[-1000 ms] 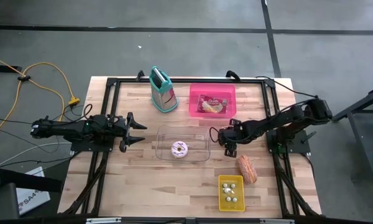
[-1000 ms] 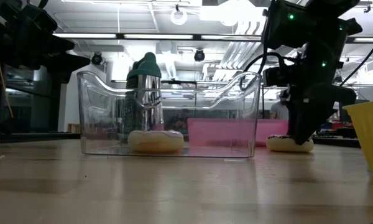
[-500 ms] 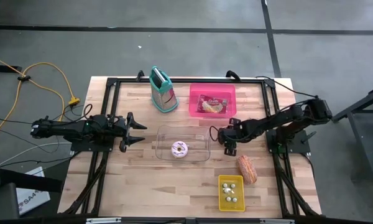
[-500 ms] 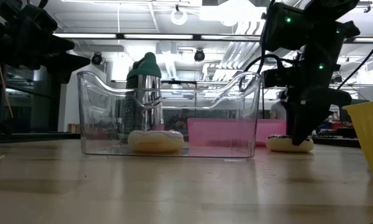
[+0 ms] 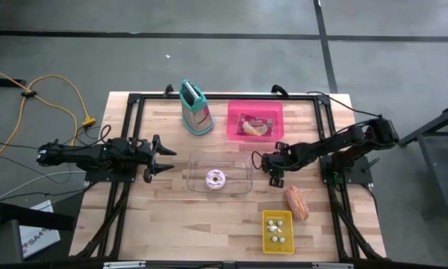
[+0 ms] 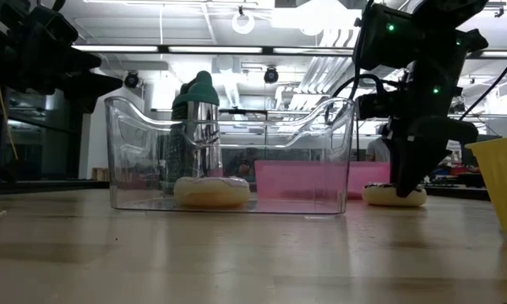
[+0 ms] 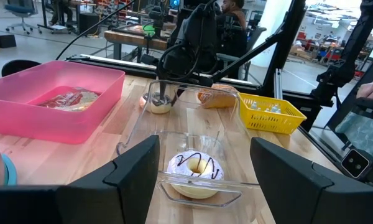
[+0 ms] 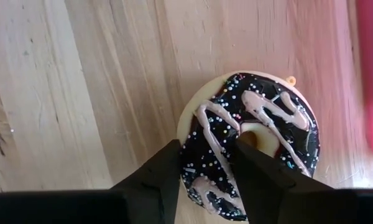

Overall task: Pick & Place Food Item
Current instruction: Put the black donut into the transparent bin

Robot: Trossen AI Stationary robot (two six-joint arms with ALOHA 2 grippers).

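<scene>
A chocolate-iced doughnut (image 8: 248, 143) with pink drizzle and sprinkles lies flat on the wooden table (image 5: 157, 217), just right of a clear plastic container (image 5: 219, 172). It also shows in the low view (image 6: 395, 196). My right gripper (image 8: 208, 180) stands over it, pointing steeply down, shut on its ring. A white-and-pink iced doughnut (image 5: 216, 179) lies on the container's floor. My left gripper (image 5: 164, 157) waits open and level at the table's left, apart from everything. My right gripper has one section of the doughnut's ring (image 8: 208, 155) between its two fingers. One finger (image 8: 161, 180) is at the outer rim, the other (image 8: 261, 174) at the edge of the hole. The fingers come from above, pointing steeply down. The doughnut lies flat on the table.
A pink bin (image 5: 254, 119) with a packaged snack stands at the far side, a metal grater (image 5: 196, 108) to its left. A bread roll (image 5: 297, 203) and a yellow basket (image 5: 277, 230) of small items lie near the right front. Black frame rails run along the table's sides.
</scene>
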